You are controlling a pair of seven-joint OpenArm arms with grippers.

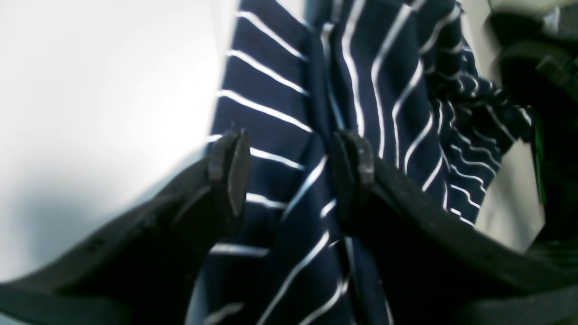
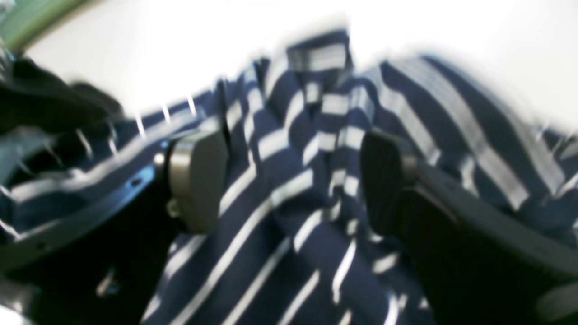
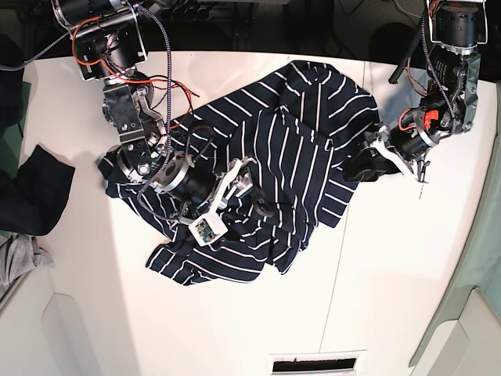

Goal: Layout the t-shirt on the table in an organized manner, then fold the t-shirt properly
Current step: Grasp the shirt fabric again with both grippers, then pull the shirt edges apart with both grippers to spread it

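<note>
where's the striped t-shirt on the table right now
In the base view the t-shirt lies crumpled on the table, middle to upper-centre. The right gripper sits over its middle; the left gripper is at its right edge.

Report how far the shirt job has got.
Early stage. Done: nothing tidy yet; the t-shirt lies crumpled and bunched on the table. In hand: the right pincer is open over the shirt's middle, and the left pincer is open at its edge with fabric between the fingers. Left: spreading it flat, then all the folding.
</note>
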